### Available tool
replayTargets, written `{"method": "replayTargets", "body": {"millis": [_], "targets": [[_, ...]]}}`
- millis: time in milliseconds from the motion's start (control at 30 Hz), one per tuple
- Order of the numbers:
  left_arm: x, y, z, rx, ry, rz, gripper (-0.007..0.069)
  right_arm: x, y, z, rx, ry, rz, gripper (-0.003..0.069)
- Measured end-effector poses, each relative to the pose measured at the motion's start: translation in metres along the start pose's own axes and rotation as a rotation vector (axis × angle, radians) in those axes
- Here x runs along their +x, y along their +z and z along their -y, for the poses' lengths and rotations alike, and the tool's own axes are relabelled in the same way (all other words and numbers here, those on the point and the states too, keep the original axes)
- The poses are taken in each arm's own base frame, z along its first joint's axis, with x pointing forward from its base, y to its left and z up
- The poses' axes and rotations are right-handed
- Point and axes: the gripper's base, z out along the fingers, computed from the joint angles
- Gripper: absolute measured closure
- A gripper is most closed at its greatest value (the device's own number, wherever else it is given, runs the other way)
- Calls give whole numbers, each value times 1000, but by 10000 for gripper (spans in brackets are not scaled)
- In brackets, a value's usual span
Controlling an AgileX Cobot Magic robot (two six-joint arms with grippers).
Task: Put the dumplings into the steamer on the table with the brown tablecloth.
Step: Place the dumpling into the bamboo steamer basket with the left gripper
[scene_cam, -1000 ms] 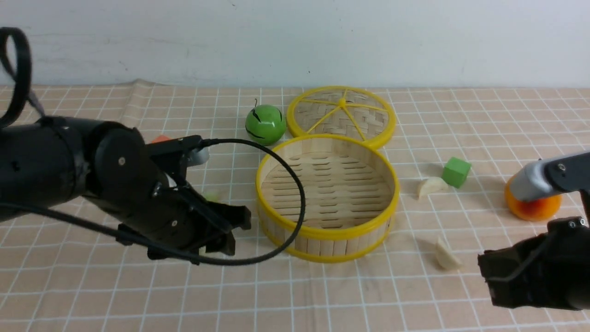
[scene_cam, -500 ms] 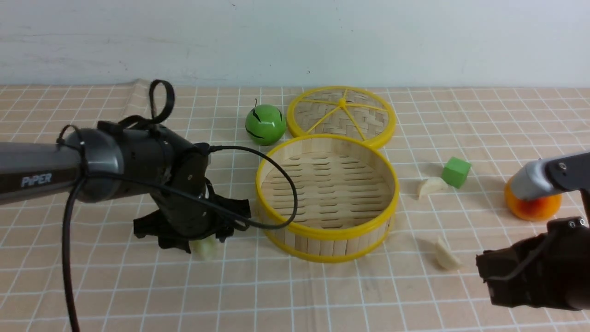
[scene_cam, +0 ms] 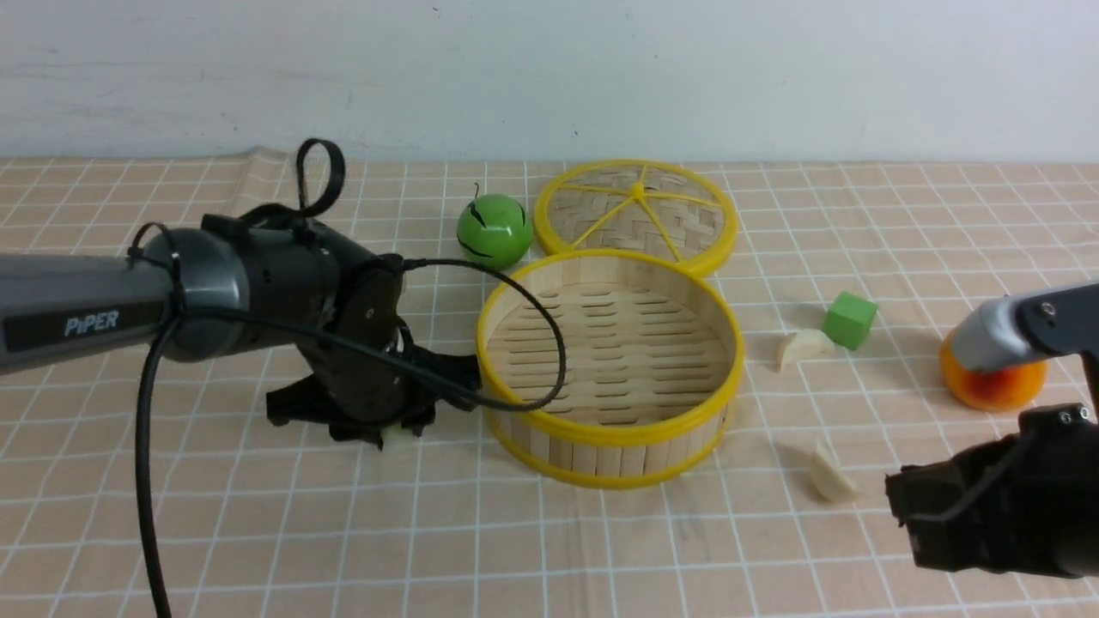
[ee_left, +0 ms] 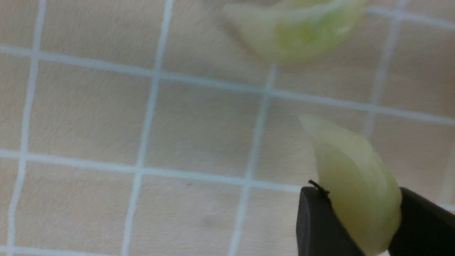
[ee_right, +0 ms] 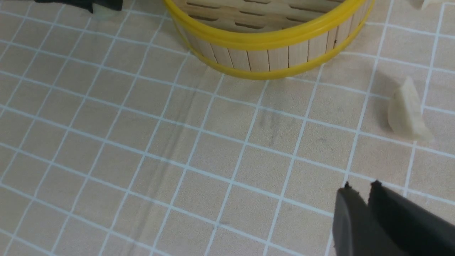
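The left gripper (ee_left: 359, 195) is clamping a pale green crescent dumpling (ee_left: 352, 163), which is mostly hidden from the front. The right gripper (ee_right: 360, 186), partly cut off, is sitting nearly closed and empty.

the left arm (scene_cam: 258, 283) shows a glossy black casing on a dark grey tube stamped "piper" (scene_cam: 94, 324) in white, a black cable (scene_cam: 561, 359) curling off it and a strap loop (scene_cam: 301, 176) on top. the right arm (scene_cam: 996, 515) is matte black beneath a silver-grey link (scene_cam: 987, 336) dotted with small screws (scene_cam: 1046, 311).
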Motion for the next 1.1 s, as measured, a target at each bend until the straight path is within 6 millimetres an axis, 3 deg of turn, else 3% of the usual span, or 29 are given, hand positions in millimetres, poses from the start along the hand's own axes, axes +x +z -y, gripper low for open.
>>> {"method": "replayTargets", "body": {"millis": [100, 133, 167, 200, 267, 333, 433, 600, 733, 900, 967, 1000, 1100], "targets": [[-17, -39, 30, 137, 67, 101, 389, -1, 0, 0, 0, 0, 11, 578], [-18, -41, 32, 143, 78, 109, 389, -1, 0, 0, 0, 0, 13, 577], [-24, -57, 49, 206, 148, 153, 389, -2, 0, 0, -1, 0, 20, 575], [-25, -59, 51, 214, 146, 156, 389, -2, 0, 0, -1, 0, 20, 575], [-29, -68, 73, 267, 254, 186, 389, -2, 0, 0, -1, 0, 22, 573], [-30, -61, 84, 273, 313, 178, 389, -2, 0, 0, -1, 0, 24, 572], [-37, -31, 100, 247, 365, 126, 389, -3, 0, 0, -1, 0, 28, 571], [-48, 22, 111, 179, 384, 61, 389, -3, 0, 0, -1, 0, 28, 564], [-53, 44, 118, 155, 400, 56, 389, -3, 0, 0, -1, -3, 37, 564], [-60, 33, 122, 156, 396, 60, 323, -3, 3, 0, 2, -19, 29, 562], [-69, 14, 123, 143, 406, 83, 253, -3, 5, 1, 4, -18, 22, 562], [-69, 14, 122, 138, 408, 82, 248, -3, 5, 1, 4, -18, 22, 562], [-80, -20, 118, 74, 441, 104, 203, -3, 5, 1, 4, -24, 22, 557]]}}
